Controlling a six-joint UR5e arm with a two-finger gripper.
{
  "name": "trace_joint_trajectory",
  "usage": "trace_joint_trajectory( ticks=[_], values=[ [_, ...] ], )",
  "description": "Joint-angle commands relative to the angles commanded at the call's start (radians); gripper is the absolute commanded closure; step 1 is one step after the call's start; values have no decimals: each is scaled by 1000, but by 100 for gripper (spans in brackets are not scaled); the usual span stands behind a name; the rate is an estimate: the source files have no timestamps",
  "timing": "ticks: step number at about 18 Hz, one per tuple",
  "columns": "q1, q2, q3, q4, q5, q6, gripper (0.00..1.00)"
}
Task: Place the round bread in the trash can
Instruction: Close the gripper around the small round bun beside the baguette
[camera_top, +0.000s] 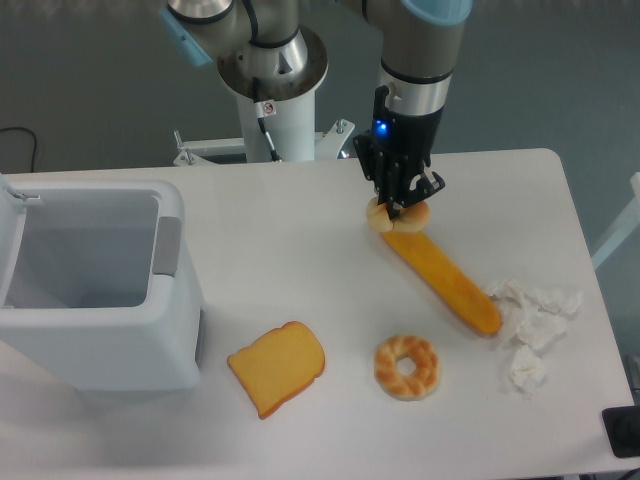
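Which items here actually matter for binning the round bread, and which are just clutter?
Belongs to the job:
- small pale round bread bun, under the claw
- large boxy white plastic trash can, far left

Just lying about:
- long orange baguette-shaped loaf
- square toast slice
- golden twisted bread ring
- crumpled white tissue
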Motion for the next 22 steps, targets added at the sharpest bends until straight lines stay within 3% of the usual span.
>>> trace_joint_trajectory(
  ticks=[12,17,22],
  values=[
    [-3,-2,29,-2,-18,-43,91],
    [-3,-21,70,-3,-81,-107,91],
    [-6,-26,74,9,-136,-193,91]
  ],
)
